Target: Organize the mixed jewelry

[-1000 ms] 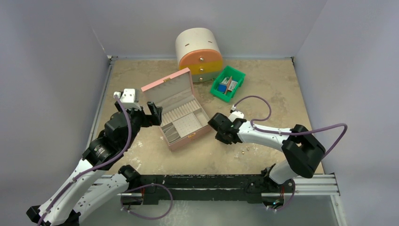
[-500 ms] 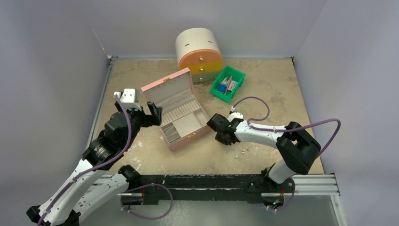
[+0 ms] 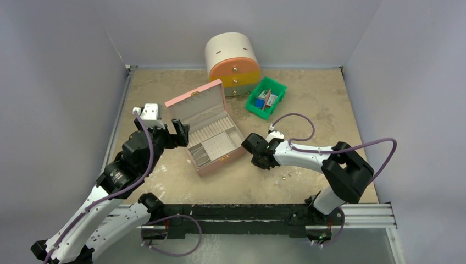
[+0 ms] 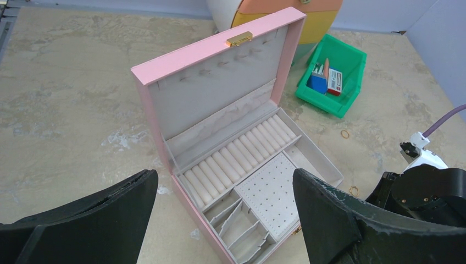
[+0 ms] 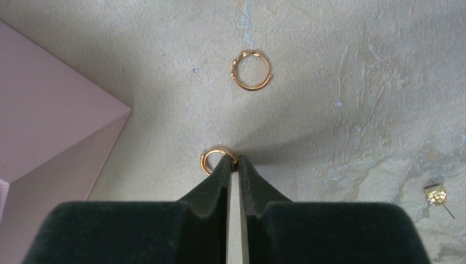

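We judge the sorting barely begun. Just right of the pink box, our right gripper has its jaws pinched nearly together on the rim of a gold ring that lies on the table. A stud and a twisted ring lie loose nearby. Left of the box, the left gripper gapes wide, holding nothing. The box's trays look bare. Beyond it another ring waits. We cannot find any silvery hoop, and the nearest compartments are cut off.

Shiny gold metal ring, matt mottled stone-like table, seemingly rubbery black fingers
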`<state>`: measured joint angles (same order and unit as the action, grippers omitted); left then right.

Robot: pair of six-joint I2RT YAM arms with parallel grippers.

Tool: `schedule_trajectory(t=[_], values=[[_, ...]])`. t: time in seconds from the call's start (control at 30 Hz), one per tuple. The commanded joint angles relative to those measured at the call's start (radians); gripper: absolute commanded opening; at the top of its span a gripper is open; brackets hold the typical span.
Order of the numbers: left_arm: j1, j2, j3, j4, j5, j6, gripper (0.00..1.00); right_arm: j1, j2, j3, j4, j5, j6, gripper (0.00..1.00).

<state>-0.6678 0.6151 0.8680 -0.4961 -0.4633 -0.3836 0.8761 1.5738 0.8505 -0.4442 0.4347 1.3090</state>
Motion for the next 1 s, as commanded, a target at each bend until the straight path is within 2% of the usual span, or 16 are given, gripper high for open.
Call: schedule_trajectory(t=[0.0, 0.1, 0.23, 0.4, 0.67, 0.87, 0.97], values=[[0.007, 0.0, 0.013, 0.031, 0.006, -0.004, 0.93, -0.003, 0.002, 0.001, -0.031, 0.022, 0.026, 0.08], [0.007, 0.0, 0.014, 0.029, 0.004, -0.005, 0.93, -0.003, -0.008, -0.007, -0.029, 0.014, 0.013, 0.0], [0.008, 0.0, 0.011, 0.029, 0.005, -0.011, 0.93, -0.003, -0.057, -0.035, 0.002, 0.007, -0.027, 0.0], [0.006, 0.0, 0.007, 0.041, 0.036, -0.035, 0.99, -0.002, -0.147, -0.062, 0.041, 0.015, -0.123, 0.0], [0.006, 0.017, 0.024, 0.055, 0.111, -0.096, 0.98, 0.002, -0.309, -0.073, 0.135, 0.001, -0.411, 0.0], [0.007, 0.058, 0.037, 0.029, 0.24, -0.186, 0.9, 0.005, -0.419, -0.121, 0.352, -0.159, -0.659, 0.0], [0.006, 0.068, 0.032, 0.03, 0.294, -0.256, 0.87, 0.02, -0.42, -0.083, 0.386, -0.216, -0.734, 0.0]])
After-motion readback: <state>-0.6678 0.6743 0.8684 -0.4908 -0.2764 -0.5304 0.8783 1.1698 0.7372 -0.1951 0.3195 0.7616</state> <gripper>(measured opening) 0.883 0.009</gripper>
